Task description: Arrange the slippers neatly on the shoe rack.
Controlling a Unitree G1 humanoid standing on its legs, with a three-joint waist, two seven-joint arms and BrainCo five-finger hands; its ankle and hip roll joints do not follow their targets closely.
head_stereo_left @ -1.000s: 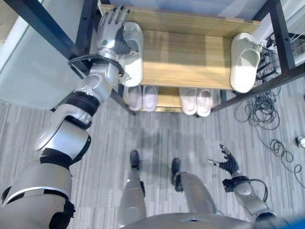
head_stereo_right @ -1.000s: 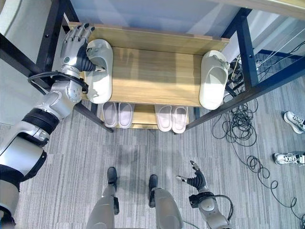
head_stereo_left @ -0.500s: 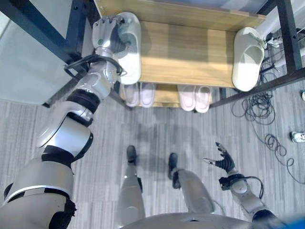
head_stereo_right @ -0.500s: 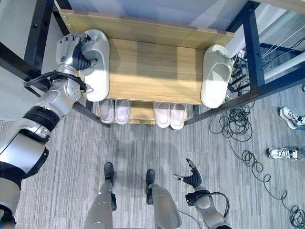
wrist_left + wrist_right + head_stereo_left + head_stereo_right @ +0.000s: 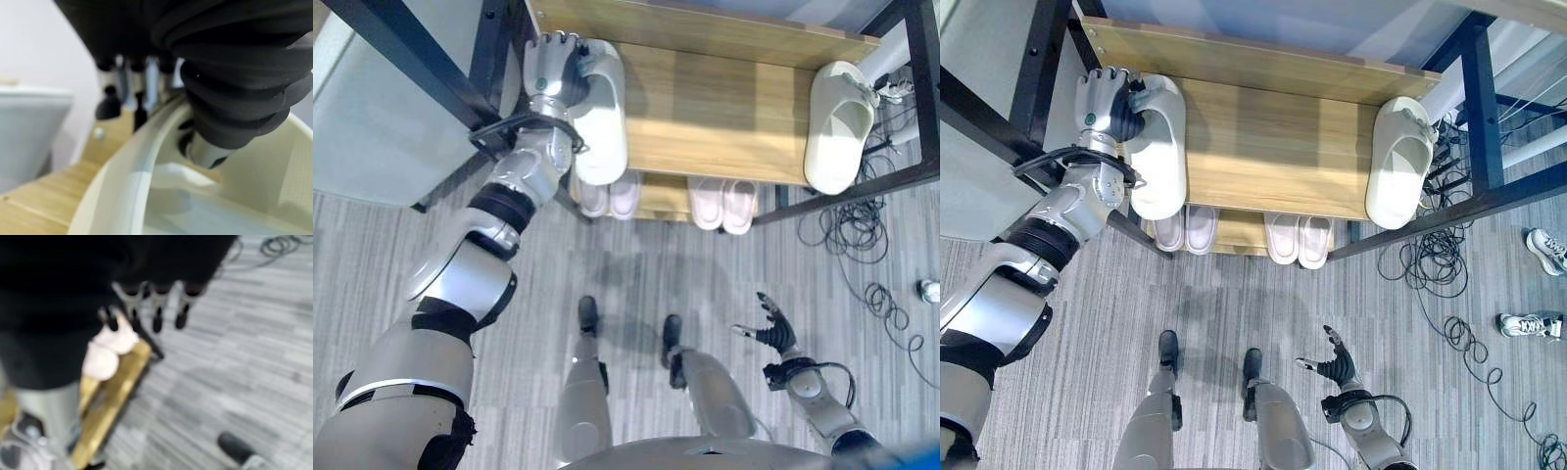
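A cream slipper (image 5: 1160, 147) lies at the left end of the rack's wooden top shelf (image 5: 1273, 147), its heel at the front edge. My left hand (image 5: 1108, 100) is shut on its toe end: in the left wrist view the fingers (image 5: 110, 103) curl over the slipper's rim (image 5: 142, 161) and the thumb (image 5: 208, 147) presses inside. The matching cream slipper (image 5: 1400, 162) lies at the shelf's right end, toe to the back. My right hand (image 5: 1337, 367) hangs low over the floor with fingers spread, holding nothing.
Two pairs of pale slippers (image 5: 1185, 227) (image 5: 1300, 238) stand side by side on the lower shelf. Black frame posts (image 5: 1479, 88) flank the rack. Cables (image 5: 1430, 264) and two sneakers (image 5: 1547, 245) lie on the grey floor to the right.
My left hand's fingers were straight above the slipper's toe; they have since curled down and closed on its rim. The whole view has shifted a little. The right hand stays low.
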